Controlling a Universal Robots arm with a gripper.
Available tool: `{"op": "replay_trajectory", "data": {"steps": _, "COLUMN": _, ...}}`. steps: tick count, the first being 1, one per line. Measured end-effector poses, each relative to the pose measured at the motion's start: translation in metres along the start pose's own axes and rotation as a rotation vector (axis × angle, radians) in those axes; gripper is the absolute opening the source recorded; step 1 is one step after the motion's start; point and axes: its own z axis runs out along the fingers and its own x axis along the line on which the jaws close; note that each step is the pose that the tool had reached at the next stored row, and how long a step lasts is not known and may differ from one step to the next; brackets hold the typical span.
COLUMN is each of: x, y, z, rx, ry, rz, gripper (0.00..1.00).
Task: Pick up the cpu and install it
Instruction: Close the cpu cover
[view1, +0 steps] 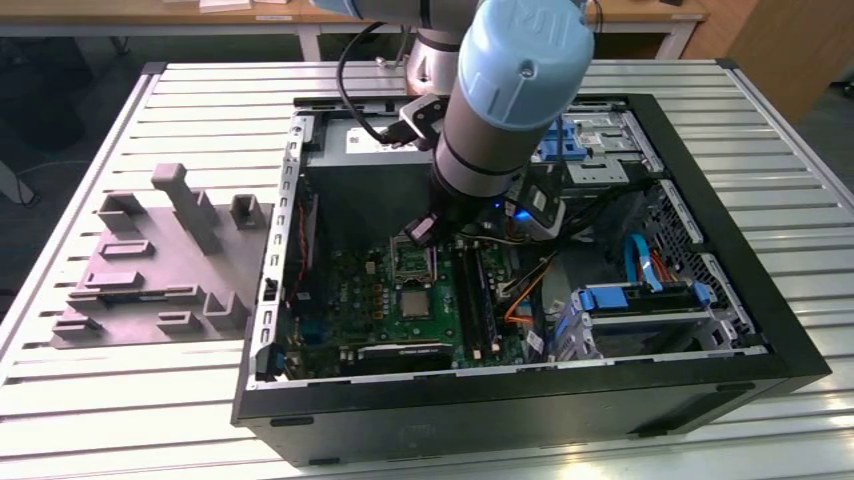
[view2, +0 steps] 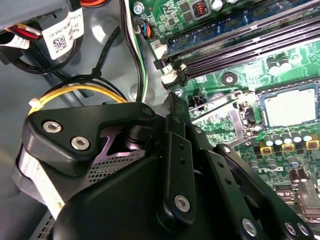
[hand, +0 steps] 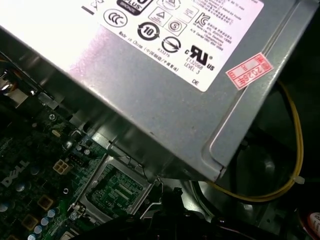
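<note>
cpu (view2: 289, 106) already sits pale-top-up in the motherboard socket (view2: 260, 107) inside the open pc case (view1: 747, 310), retention frame apparently not yet closed, hand (view1: 424, 232) hovers near the socket, fingers' state I can't tell, seating looks done

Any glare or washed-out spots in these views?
First wrist view: the power supply label blows out to white toward one corner. Second wrist view: the cpu top reads pale and washed, and the gripper body is dark in the foreground. Exterior view: even light, with the case interior in shadow.
</note>
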Motion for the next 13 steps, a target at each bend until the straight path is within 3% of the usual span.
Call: {"op": "replay_trajectory", "data": {"steps": 13, "x": -0.0018, "y": 0.0017, "z": 0.0075, "rx": -0.0048, "ry": -0.0041, "rz": -0.001, "gripper": 0.11}}
